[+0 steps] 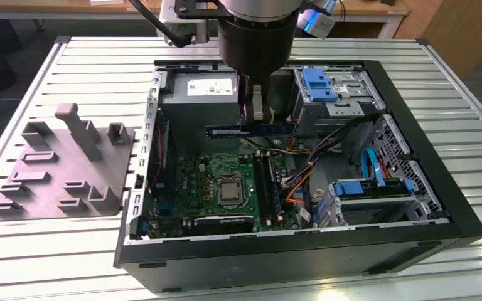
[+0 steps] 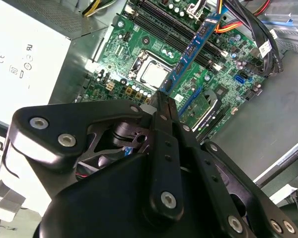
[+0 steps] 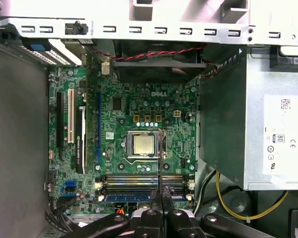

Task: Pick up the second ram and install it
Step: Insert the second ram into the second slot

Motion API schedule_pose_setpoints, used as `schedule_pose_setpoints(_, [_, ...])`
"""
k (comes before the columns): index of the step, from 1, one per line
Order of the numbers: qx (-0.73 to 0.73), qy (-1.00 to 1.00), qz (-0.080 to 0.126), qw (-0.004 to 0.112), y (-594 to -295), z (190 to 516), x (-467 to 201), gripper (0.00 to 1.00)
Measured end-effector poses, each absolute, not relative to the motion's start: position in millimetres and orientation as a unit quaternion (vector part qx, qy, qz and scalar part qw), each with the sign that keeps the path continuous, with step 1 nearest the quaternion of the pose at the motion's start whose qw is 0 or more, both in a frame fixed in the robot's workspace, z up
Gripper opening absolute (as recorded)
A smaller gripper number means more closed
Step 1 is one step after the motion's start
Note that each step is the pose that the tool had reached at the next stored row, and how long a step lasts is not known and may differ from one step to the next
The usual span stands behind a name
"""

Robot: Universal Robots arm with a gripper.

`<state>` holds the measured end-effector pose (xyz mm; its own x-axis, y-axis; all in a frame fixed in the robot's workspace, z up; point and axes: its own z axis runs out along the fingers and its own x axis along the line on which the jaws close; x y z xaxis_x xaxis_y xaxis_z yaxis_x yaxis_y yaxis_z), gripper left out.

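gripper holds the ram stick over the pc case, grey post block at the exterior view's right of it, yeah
No: the grey post block lies at the exterior view's left of the pc case. The gripper holds the ram stick over it.

An open computer case (image 1: 291,260) lies on a slatted metal table (image 1: 450,75), green motherboard (image 1: 199,172) exposed. A grey block (image 1: 57,188) with upright posts sits beside it.
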<state>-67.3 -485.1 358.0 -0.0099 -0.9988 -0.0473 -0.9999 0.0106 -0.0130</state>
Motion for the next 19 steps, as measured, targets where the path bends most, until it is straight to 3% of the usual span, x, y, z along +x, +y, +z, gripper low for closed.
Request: schedule_pose_setpoints(19, [-0.581, 0.813, 0.008, 0.023, -485.1, 355.5, -67.3, 0.11])
